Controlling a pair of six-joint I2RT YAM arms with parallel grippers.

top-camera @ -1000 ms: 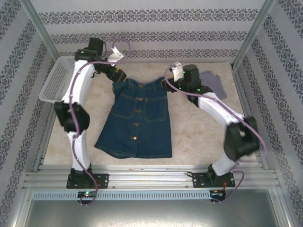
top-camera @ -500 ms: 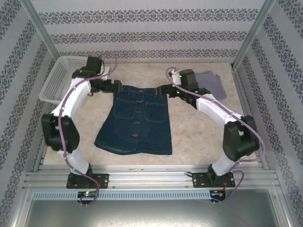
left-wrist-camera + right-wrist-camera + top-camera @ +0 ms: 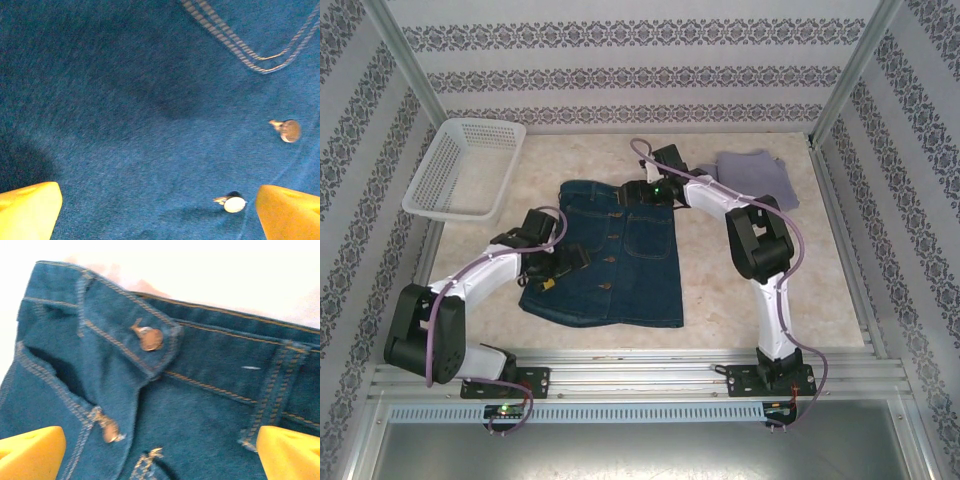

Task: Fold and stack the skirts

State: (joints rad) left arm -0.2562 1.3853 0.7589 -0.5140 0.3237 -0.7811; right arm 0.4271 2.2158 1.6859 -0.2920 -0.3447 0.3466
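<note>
Denim skirt outside the white basket

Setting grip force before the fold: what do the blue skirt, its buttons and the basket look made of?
Blue skirt: looks like denim, matte, with a woven grain and tan double stitching.
Buttons: probably metal, since they glint coppery.
Basket: seemingly white plastic, a rigid open lattice.

I work in a small robot test booth: silver aluminium frame posts hold flat walls of striped floral wallpaper (it looks printed) around a beige stone-pattern tabletop, with ribbed metal mounting rails in front.
</note>
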